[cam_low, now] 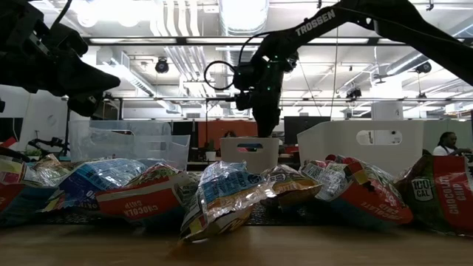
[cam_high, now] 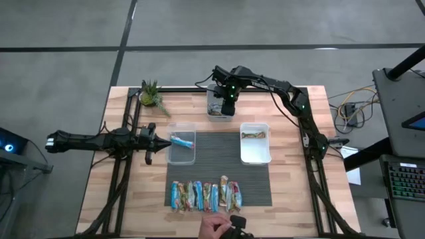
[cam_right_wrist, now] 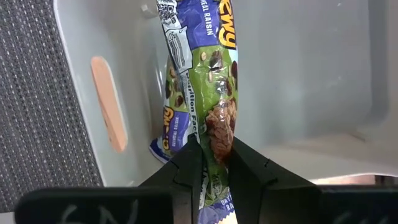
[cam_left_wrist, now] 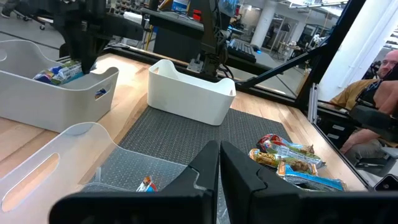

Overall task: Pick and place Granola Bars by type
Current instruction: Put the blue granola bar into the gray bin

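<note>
Several granola bars [cam_high: 206,196] lie in a row on the dark mat [cam_high: 219,166] near the table's front edge; the low view shows them close up [cam_low: 222,196]. My right gripper [cam_high: 226,99] points down over the far bin [cam_high: 219,109], shut on a green and purple granola bar [cam_right_wrist: 205,93]. Other bars [cam_left_wrist: 59,71] lie in that bin [cam_left_wrist: 62,93]. My left gripper [cam_high: 151,141] waits shut beside the clear bin [cam_high: 181,143], its fingers [cam_left_wrist: 219,168] together and holding nothing. My right gripper pinches the green and purple bar's upper end [cam_right_wrist: 214,146] between its two fingers [cam_right_wrist: 186,171], which point down from above. The bar hangs below them, lengthwise inside the far bin. Its lower end runs out of the picture.
The clear bin holds one blue bar [cam_high: 182,140]. A white bin [cam_high: 255,154] to its right holds a brownish bar [cam_high: 254,135]. A small plant [cam_high: 151,95] stands at the far left corner. A person's hand [cam_high: 216,226] is at the near edge.
</note>
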Tool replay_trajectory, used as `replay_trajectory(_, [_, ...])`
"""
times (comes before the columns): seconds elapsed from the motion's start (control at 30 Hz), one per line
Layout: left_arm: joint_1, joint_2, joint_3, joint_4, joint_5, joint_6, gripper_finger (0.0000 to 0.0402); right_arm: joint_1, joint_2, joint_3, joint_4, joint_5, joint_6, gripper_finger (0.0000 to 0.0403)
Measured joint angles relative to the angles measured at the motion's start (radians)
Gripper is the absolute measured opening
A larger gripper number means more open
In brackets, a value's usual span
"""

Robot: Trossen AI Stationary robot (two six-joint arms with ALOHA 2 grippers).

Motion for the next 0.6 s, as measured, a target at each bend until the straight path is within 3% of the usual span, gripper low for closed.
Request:
replay_trajectory(0.27, [0.000,0.000,0.000,0.000,0.000,0.000,0.0000,0.000,0.000,-0.002,0.026,-0.001,0.015,0.0059])
replay_trajectory(0.6, [0.000,0.000,0.000,0.000,0.000,0.000,0.0000,0.002,0.000,-0.029,0.030,-0.050,0.037,0.0135])
